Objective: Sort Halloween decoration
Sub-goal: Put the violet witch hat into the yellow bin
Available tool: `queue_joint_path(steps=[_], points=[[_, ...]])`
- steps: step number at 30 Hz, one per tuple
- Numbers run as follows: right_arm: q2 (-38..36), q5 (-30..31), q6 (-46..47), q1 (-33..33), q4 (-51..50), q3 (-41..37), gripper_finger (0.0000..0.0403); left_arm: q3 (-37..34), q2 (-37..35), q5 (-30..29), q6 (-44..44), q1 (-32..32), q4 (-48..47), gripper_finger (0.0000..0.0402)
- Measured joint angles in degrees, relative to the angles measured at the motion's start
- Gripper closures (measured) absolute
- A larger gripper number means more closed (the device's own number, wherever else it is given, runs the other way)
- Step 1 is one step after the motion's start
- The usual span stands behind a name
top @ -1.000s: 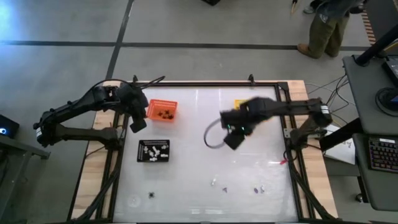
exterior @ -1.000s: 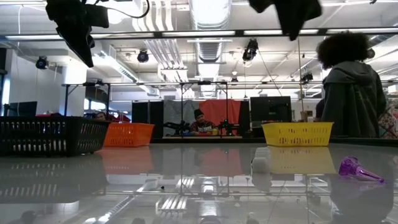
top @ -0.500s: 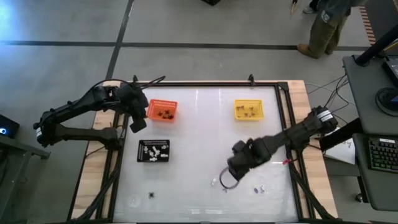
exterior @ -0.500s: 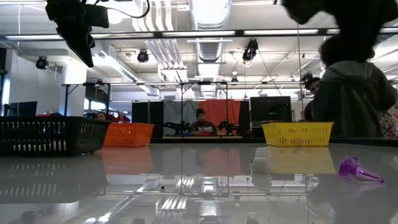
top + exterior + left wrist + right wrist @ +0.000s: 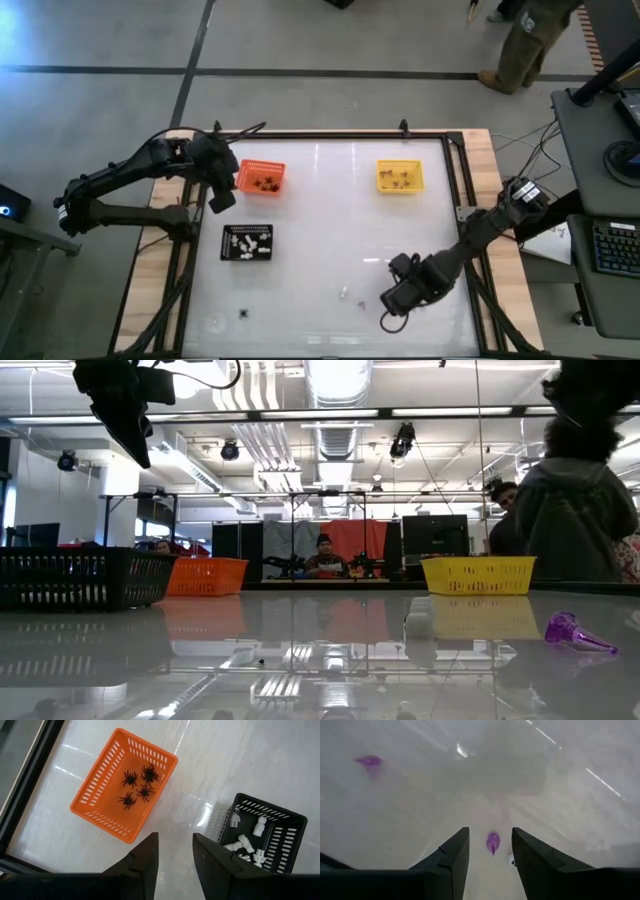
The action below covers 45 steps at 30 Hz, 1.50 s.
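On the glossy white table (image 5: 320, 200), the right gripper (image 5: 490, 851), fingers spread, frames a small purple trinket (image 5: 492, 841), hidden overhead; the left gripper (image 5: 175, 851), also spread, hovers near the orange mesh tray (image 5: 95, 795).

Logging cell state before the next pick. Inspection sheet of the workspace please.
Surface: glossy white table, framed.
Job's things: black spiders in orange tray; white figures in black tray; brownish bits in yellow tray; loose purple trinket, a black one on the table.
Clutter: nothing seen.
Grippers: left tool open above the trays; right tool open, purple trinket between its fingers.
Cables: on right arm.
Surroundings: person beyond the table.
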Motion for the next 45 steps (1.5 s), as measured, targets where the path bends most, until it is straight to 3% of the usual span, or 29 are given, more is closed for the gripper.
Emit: queue_joint_path(steps=[8,14,37,41,45], points=[[0.0,-3.0,6.3,4.1,9.9,-5.4,0.0268,0.0,0.0,0.0,0.0,0.0,0.0,0.0299],[0.0,-3.0,11.0,4.7,10.4,-7.8,0.0285,0.0,0.0,0.0,0.0,0.0,0.0,0.0299],[0.1,-5.5,15.0,4.8,21.3,-14.5,0.0298,0.0,0.0,0.0,0.0,0.0,0.0,0.0299],[0.1,-5.6,15.5,4.8,21.3,-14.5,0.0326,0.0,0.0,0.0,0.0,0.0,0.0,0.0299],[0.1,-6.0,16.5,4.8,21.3,-14.5,0.0379,0.0,0.0,0.0,0.0,0.0,0.0,0.0299]])
